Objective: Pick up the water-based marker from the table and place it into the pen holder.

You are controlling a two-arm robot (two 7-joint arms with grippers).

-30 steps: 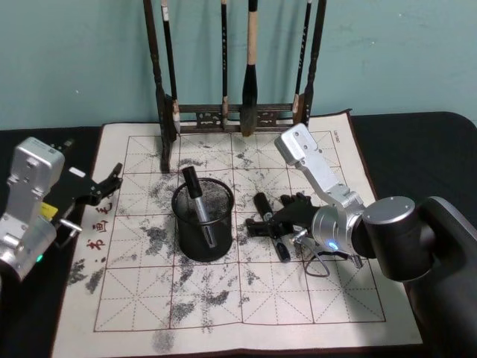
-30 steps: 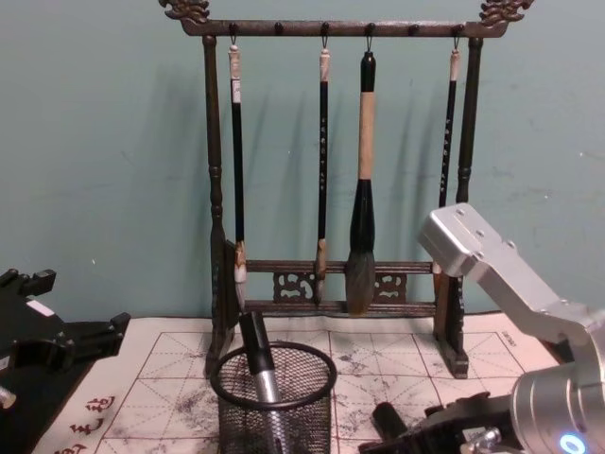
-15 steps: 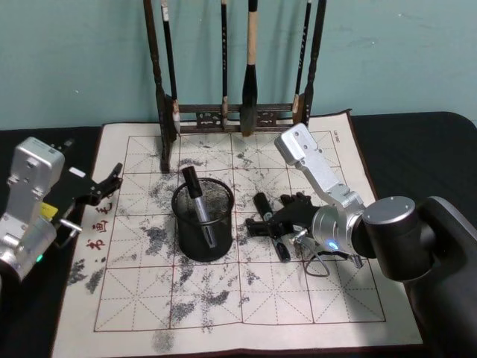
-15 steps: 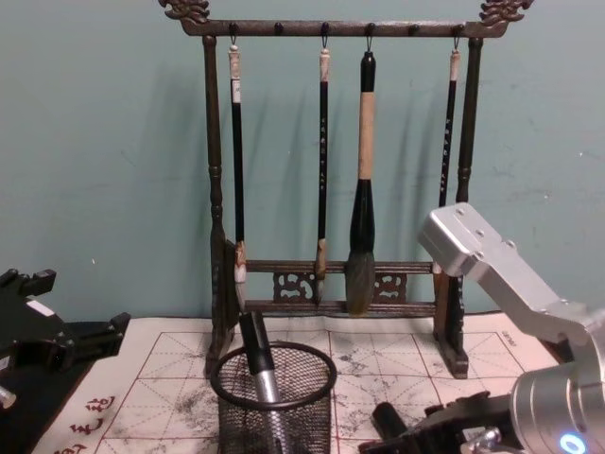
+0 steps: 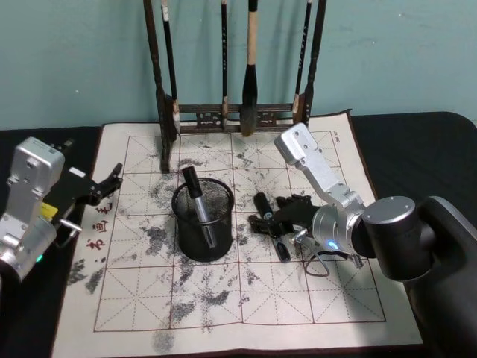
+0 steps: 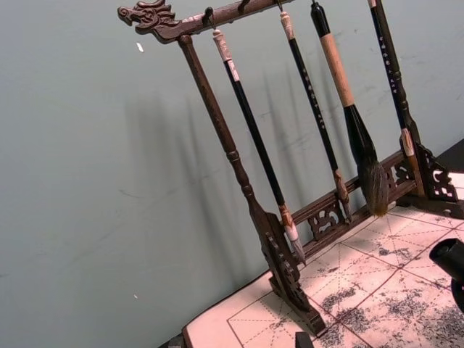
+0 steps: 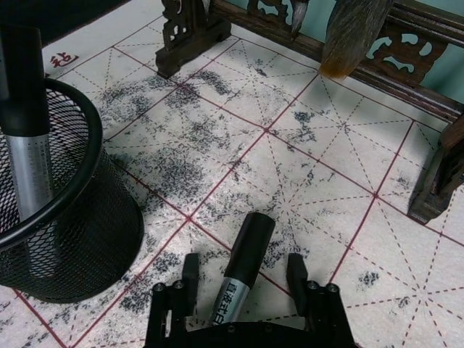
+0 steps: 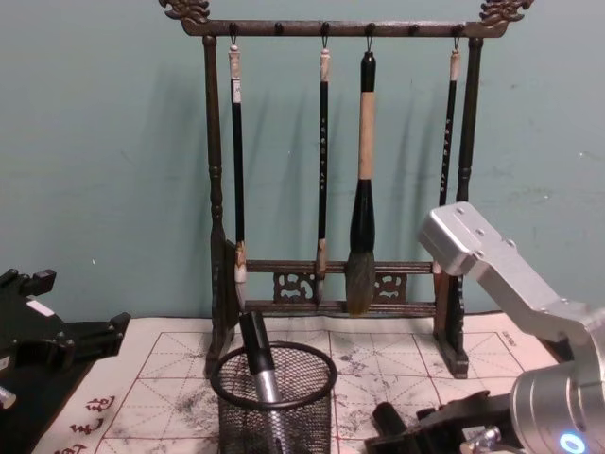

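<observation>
Teal wall [image 5: 402, 52] behind; dark table [image 5: 417, 134] is covered by a cream, ink-stained cloth [image 5: 223, 298] with a red grid.

Right gripper [image 7: 243, 264] is set low on the cloth, jaws spread, with one of the fingers [image 7: 190, 270] on each side of the water-based marker [image 7: 246, 243]. No contact is seen; a gap is left on both sides. The marker is lying flat on the cloth, black cap toward the far side, slightly skewed to the jaw line. Just left of it the pen holder [image 5: 186, 239] is standing upright, with a second marker [image 5: 192, 186] leaning inside. The brush rack [image 5: 209, 113] is set at the far edge of the cloth, well apart. Left gripper [image 5: 108, 185] is parked at the left edge of the cloth.

Judged step: closing for the grasp, nothing lifted yet.

Risks:
- Round barrel plus skew: on closing, the marker may be rolled or swung out instead of clamped.
- Fingertips are low, so loose cloth may be pinched and dragged up.
- Grip looks to be taken near the cap end, so the long body may droop or slip in transfer.
- The holder is light mesh and close, so it may be knocked by the wrist or the marker tip.
- Part of the mouth is taken up by the leaning marker, so a jam on insertion is possible.
</observation>
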